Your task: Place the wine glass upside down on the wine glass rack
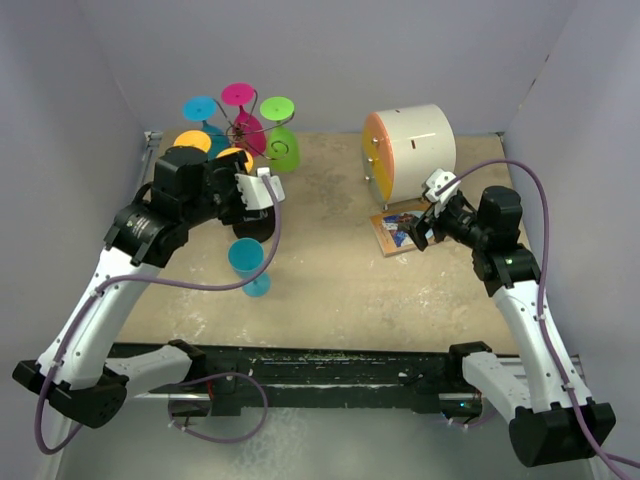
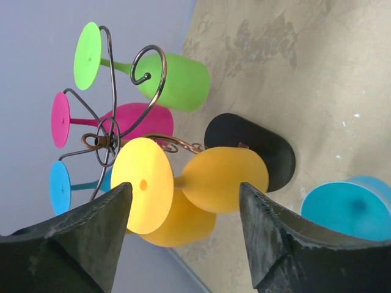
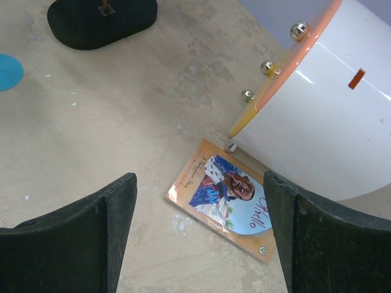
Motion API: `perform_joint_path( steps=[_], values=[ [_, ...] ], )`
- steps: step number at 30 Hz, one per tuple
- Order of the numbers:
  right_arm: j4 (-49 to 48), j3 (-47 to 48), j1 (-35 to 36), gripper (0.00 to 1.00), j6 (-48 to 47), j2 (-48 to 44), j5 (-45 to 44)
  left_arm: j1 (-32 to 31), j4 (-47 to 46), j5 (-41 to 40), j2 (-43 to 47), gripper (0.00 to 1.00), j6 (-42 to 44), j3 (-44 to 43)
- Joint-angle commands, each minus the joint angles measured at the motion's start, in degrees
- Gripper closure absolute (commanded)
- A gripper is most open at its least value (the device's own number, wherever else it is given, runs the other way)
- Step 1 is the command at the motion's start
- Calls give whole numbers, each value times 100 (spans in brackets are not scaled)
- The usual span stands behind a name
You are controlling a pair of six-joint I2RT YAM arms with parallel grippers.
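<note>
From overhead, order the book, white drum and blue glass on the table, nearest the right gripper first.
1. Book, right under the right gripper.
2. White drum, just behind it.
3. Blue glass, far to the left.

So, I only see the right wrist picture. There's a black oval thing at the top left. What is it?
Observer: That's the base of the wine glass rack. A thin wire stem with curled arms rises from it.
Operator: Is anything hanging on it?
Observer: Yes, stemmed glasses hang upside down, among them a green glass, a pink glass and a yellow glass.
Operator: And the blue patch at my left edge?
Observer: That's the foot of a blue wine glass. It stands on the table in front of the rack, not hung on it.
</note>
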State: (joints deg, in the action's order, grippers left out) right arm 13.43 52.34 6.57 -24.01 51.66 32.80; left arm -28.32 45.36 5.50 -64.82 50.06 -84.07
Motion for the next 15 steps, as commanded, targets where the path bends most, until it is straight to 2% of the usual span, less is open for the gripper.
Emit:
perform_joint_path(
  steps=[1,7,15],
  values=[
    [-113,-17,-58,13,-37,-76,179,-10,-26,383,293,24,-312,-6],
    [-104,-21,-92,13,-50,-92,182,192,206,828,605,13,-555,-28],
    [-95,-19,-138,13,-43,-108,242,385,1332,2379,980,7,-357,-99]
  ],
)
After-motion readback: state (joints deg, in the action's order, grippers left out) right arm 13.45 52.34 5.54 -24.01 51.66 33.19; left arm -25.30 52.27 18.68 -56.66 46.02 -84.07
